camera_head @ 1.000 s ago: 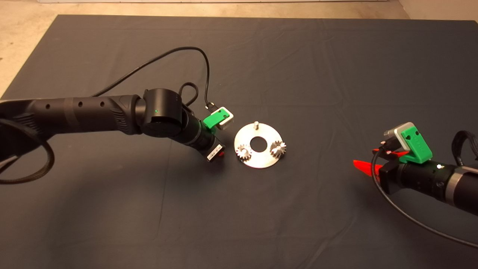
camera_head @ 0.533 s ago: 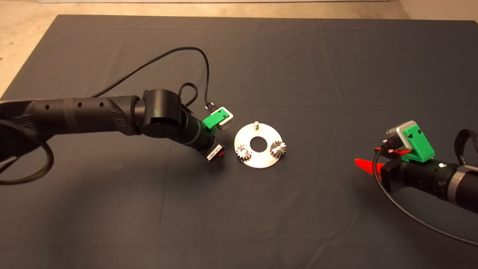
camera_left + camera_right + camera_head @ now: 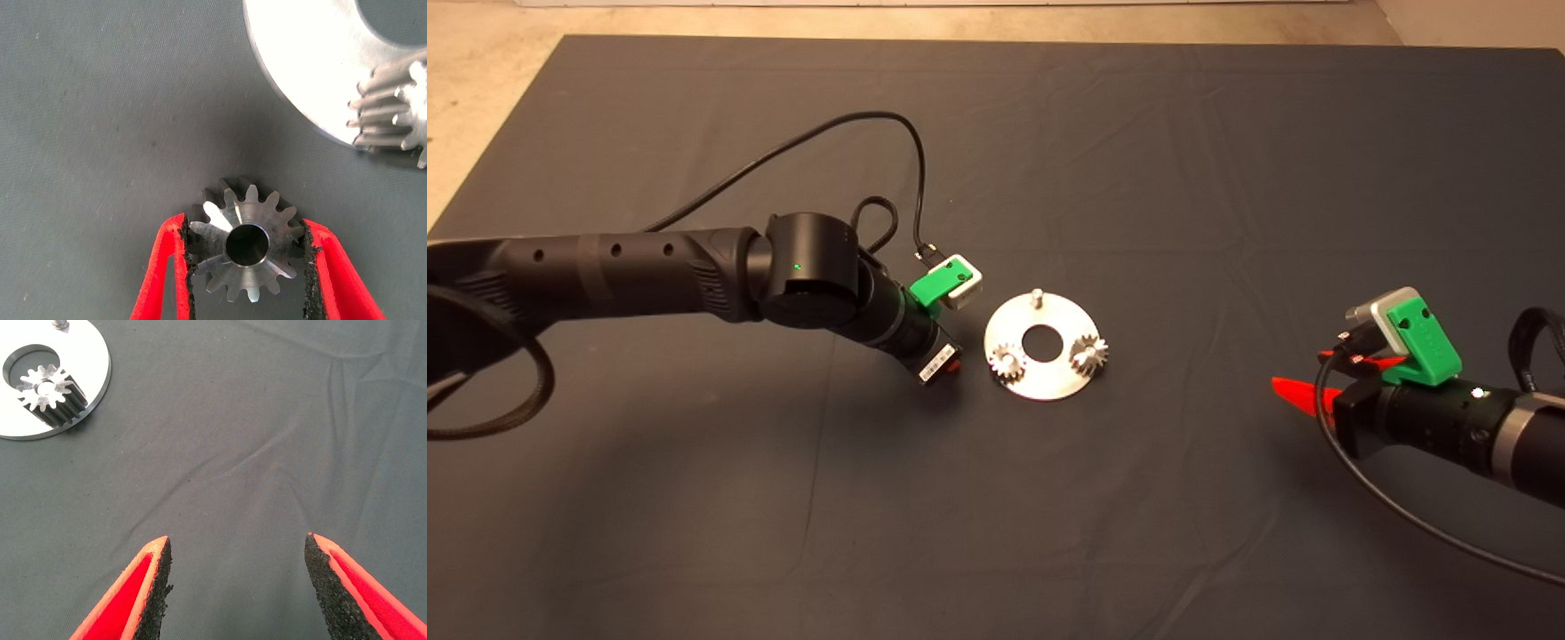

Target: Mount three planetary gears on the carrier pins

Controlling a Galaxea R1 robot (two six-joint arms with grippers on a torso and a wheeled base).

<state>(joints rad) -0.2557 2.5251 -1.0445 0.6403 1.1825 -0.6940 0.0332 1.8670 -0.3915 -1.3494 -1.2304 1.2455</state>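
Change vs. earlier frames: nil at the left arm and plate between 1.0 s ago and now; the right arm sat slightly lower in the head view 1.0 s ago, rose a touch by 0.5 s ago, no shift since.

Left gripper [image 3: 247,267] is clamped on the third gear [image 3: 245,245]: both black pads press the teeth on opp. sides, bore facing the wrist cam. Gear is held between the fingers [image 3: 167,273], w/ its shadow on the mat [image 3: 100,120] behind it. In the head view the left gripper [image 3: 951,363] is mostly hidden under the wrist; only a red tip shows, just beside the plate edge on the left arm's side.

Silver plate [image 3: 1040,384] lies next outward from the held gear, near it but apart. Two planetary gears are seated on pins: one [image 3: 1007,362] on the side nearest the left gripper, one [image 3: 1088,353] across the centre hole. The near one also shows at the wrist view's edge [image 3: 393,107], overhanging the plate rim [image 3: 300,60]. Third carrier pin [image 3: 1037,295] stands bare at the plate's far side. The seated gear nearest the left gripper sits between the held gear and that pin.

Right gripper [image 3: 237,587] hangs over bare mat, well apart from the plate, fingers spread wide, nothing between them. Its cam sees the plate [image 3: 93,367], one seated gear [image 3: 48,390] and the bare pin [image 3: 61,324].
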